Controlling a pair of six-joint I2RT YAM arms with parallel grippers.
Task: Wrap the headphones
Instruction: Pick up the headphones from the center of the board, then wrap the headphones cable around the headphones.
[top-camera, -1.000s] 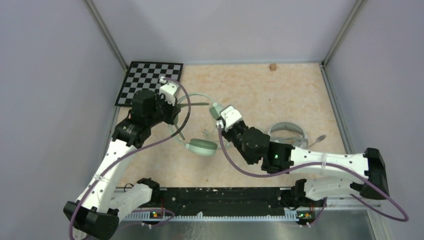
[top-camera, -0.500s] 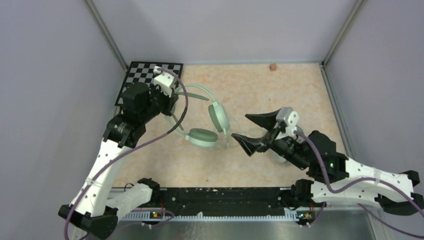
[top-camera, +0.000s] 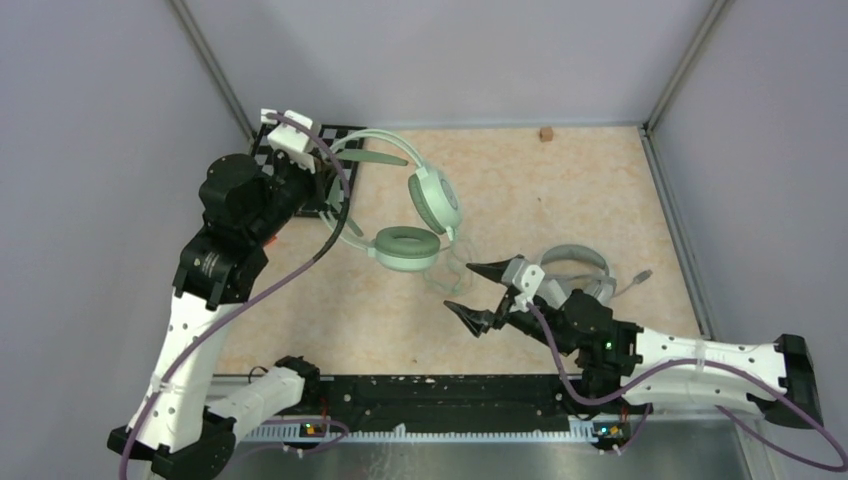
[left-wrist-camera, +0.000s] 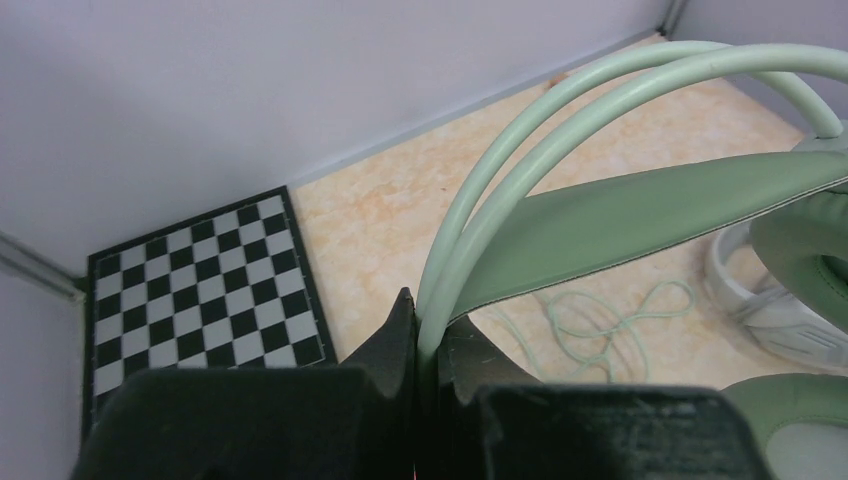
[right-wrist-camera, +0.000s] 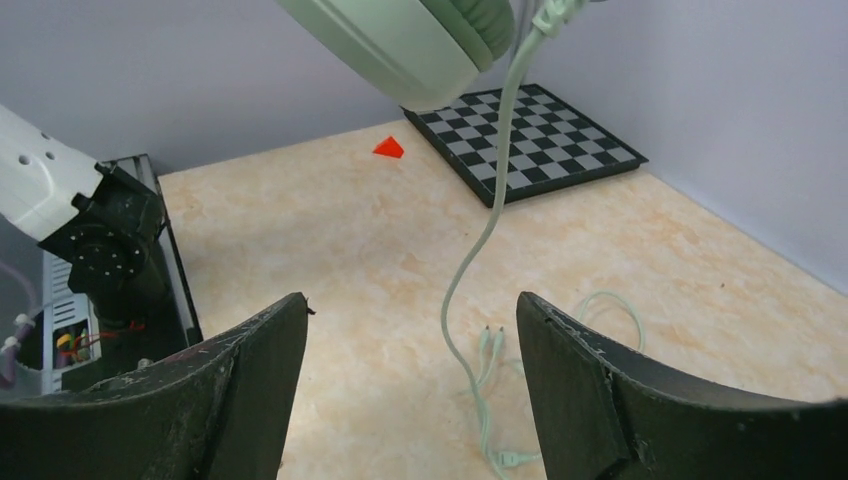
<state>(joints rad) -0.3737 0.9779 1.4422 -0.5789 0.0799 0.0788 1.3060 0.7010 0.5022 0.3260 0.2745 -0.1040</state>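
Now your left end effector (left-wrist-camera: 424, 340) is clamped on the green headphones' (top-camera: 415, 215) headband, holding them off the worktop (top-camera: 560, 170); your right end effector (top-camera: 482, 291) stands open and empty, below the cups, beside the white headphones (top-camera: 578, 262).

Left arm (top-camera: 190, 330) rises from its near-left base along the left side, elbow high, wrist bent to the right. Left hand (left-wrist-camera: 424, 325) is raised, fingers pinched tight on the band of the mint-green headphones (top-camera: 405, 247). Right arm (top-camera: 700, 352) lies low, stretched from the far right toward centre. Right hand (top-camera: 480, 292) points left, 2 fingers spread wide, nothing between them.
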